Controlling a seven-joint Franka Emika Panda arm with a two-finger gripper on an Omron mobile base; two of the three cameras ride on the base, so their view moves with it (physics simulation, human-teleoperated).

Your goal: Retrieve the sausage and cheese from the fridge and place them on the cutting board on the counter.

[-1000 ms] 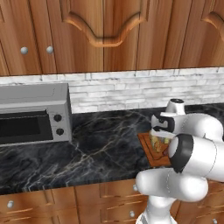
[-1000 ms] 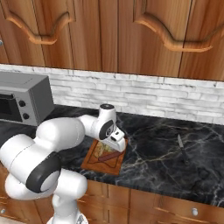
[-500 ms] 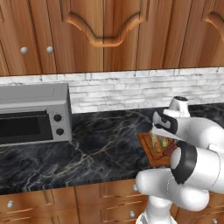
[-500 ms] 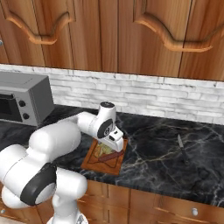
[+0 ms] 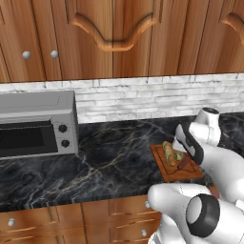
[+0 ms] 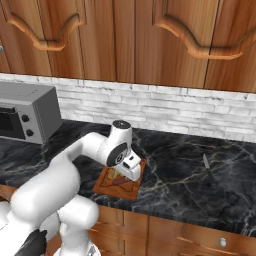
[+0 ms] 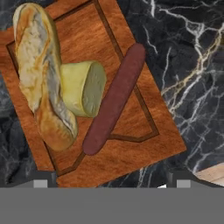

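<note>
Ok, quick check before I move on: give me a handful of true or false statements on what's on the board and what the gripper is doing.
1. The sausage lies on the cutting board. True.
2. The cheese sits between the sausage and the bread loaf. True.
3. The gripper is clamped on the sausage. False: its jaws stand open above the board, holding nothing.
4. The cheese lies on the bare counter. False: it is on the board.
5. A knife lies on the board. False: it lies on the counter, apart from the board.
</note>
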